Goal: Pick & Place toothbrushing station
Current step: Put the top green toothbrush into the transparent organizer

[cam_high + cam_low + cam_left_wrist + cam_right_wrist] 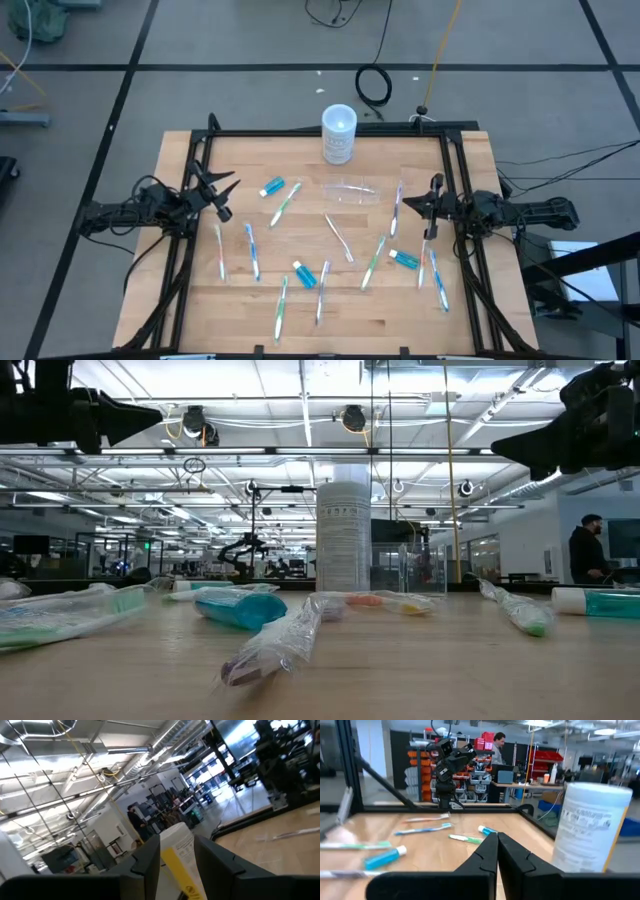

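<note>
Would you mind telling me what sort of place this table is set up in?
Probably a large open robotics lab or workshop: exposed ceiling ducts and strip lights, red storage bins on shelving, and another dark robot arm beyond the wooden table.

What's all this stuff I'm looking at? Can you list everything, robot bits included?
Table: one, light wood, inside a black frame.
Cylinder: one, opaque white, upright at the table's far edge.
Clear container: one, see-through, near the table's middle, just in front of the cylinder.
Toothbrushes: about ten, blue, green, pink and white, scattered flat across the table.
Tubes: three, blue with white caps, spread among the brushes.
Cable coil: one, black, on the floor beyond the table.
People: at least two, in the room around.
Left gripper: dark, open, above the table's left edge.
Right gripper: dark, shut, above the table's right edge.
</note>
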`<move>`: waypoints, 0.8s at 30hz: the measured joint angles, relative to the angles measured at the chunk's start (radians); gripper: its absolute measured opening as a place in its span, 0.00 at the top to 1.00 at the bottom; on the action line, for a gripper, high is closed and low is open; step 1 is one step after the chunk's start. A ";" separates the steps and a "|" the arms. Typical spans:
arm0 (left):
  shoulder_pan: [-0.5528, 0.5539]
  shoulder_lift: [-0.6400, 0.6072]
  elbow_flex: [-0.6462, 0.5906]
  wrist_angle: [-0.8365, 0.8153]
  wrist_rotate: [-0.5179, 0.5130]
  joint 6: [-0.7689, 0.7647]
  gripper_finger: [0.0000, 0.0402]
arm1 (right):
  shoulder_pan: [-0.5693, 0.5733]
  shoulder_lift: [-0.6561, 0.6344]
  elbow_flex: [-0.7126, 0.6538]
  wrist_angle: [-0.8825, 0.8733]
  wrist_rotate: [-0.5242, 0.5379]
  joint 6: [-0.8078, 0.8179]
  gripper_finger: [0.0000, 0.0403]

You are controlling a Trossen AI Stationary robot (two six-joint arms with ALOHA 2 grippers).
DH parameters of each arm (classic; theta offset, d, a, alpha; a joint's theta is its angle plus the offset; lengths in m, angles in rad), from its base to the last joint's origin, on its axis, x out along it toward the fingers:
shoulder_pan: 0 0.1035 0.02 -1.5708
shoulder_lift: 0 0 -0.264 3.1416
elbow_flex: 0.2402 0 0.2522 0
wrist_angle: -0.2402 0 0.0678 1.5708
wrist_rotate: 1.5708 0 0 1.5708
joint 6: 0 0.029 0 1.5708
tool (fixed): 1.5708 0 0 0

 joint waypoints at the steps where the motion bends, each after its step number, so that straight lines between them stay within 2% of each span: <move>1: 0.000 0.000 0.000 0.000 0.005 -0.033 0.68 | 0.000 0.000 0.000 0.000 0.000 0.032 0.99; 4: 0.000 0.000 0.000 -0.005 0.013 -0.181 0.68 | 0.000 0.000 0.000 0.000 0.000 0.121 0.99; 12: 0.000 0.000 0.000 -0.004 0.029 -0.711 0.68 | 0.000 0.000 0.000 0.005 0.000 0.276 0.99; 14: 0.000 0.000 0.000 -0.005 0.033 -0.829 0.68 | 0.000 0.000 0.000 0.010 0.000 0.268 0.99; 17: 0.000 0.000 0.000 -0.004 0.033 -0.945 0.68 | 0.000 0.000 0.000 0.048 0.006 0.169 0.99; 21: 0.000 0.000 0.000 -0.026 0.034 -0.993 0.68 | 0.000 0.000 0.000 0.141 0.006 0.092 0.99; 24: 0.000 0.000 0.000 -0.133 0.075 -1.068 0.68 | 0.000 0.000 0.000 0.162 0.004 0.060 0.99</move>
